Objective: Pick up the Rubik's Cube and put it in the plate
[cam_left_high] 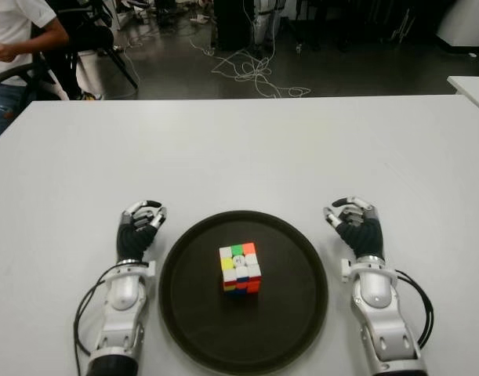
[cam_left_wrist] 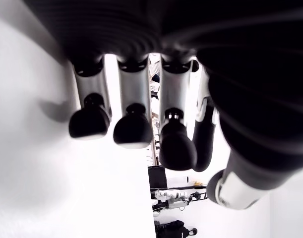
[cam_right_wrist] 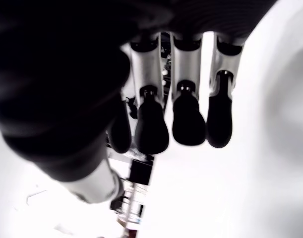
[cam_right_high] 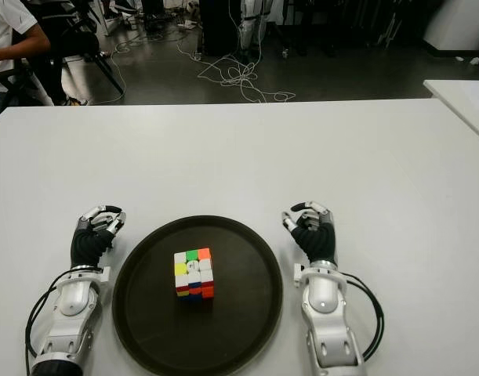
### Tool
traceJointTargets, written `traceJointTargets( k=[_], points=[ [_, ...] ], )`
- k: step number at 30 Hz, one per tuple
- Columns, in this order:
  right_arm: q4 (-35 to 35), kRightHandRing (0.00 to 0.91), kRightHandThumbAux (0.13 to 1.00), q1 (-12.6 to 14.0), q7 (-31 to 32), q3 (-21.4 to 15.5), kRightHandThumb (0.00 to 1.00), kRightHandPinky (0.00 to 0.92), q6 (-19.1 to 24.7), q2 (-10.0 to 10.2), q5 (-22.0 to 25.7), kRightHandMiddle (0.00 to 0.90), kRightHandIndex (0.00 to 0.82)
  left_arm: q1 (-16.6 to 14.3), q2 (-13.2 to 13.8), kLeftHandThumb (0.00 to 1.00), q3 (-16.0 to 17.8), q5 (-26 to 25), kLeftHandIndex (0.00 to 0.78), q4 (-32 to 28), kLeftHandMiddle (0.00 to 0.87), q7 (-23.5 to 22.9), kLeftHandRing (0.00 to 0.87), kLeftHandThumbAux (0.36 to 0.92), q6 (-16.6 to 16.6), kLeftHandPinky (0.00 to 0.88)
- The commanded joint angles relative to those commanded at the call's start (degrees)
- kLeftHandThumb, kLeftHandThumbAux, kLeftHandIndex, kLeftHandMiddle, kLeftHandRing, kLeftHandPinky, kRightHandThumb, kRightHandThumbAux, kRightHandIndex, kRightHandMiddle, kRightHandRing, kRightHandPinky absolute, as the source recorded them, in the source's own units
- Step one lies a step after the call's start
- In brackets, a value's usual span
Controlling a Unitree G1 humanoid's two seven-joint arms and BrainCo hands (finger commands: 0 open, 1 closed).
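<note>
Since it is a rigid plastic block with smooth faces, the Rubik's Cube [cam_left_high: 241, 268] should be light and best pinched across two opposite sides (corners may slip). It sits near the middle of the dark plate [cam_left_high: 192, 329] on the white bench [cam_left_high: 247, 157], between the left robot hand [cam_left_high: 139, 227] and right robot hand [cam_left_high: 357, 224], each beside the rim, fingers loosely curled, empty.

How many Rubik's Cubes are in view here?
1. The Rubik's Cube sits near the middle of the dark plate, between the left robot hand and right robot hand. Neither holds anything.
</note>
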Motion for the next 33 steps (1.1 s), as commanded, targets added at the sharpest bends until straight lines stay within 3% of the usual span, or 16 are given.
traceJointTargets(
  k=[12,22,29,33],
  points=[
    [7.3,0.812,0.837,-1.1,-1.0,-2.3,0.258,0.820,-11.3,0.6,0.4,0.787,0.667,0.3,-0.2,0.704,0.1,0.0,0.443,-0.6,0.808,0.5,0.828,0.708,0.5,0.811],
    [12.0,0.815,0.837,-2.6,-1.2,-3.7,0.205,0.816,-18.3,0.6,0.8,0.791,0.681,0.2,0.5,0.705,-0.1,0.8,0.443,-0.2,0.804,0.3,0.821,0.708,0.4,0.799],
    [14.2,0.816,0.843,-3.6,-1.1,-4.5,0.189,0.815,-20.3,0.4,0.7,0.793,0.689,0.3,0.8,0.704,-0.4,1.1,0.443,-0.5,0.807,0.0,0.823,0.708,0.5,0.802],
    [14.7,0.812,0.843,-3.8,-1.1,-4.7,0.233,0.811,-20.7,0.5,0.9,0.790,0.688,0.5,0.8,0.704,-0.4,1.0,0.443,-0.8,0.811,0.0,0.827,0.708,0.7,0.808]
  ],
)
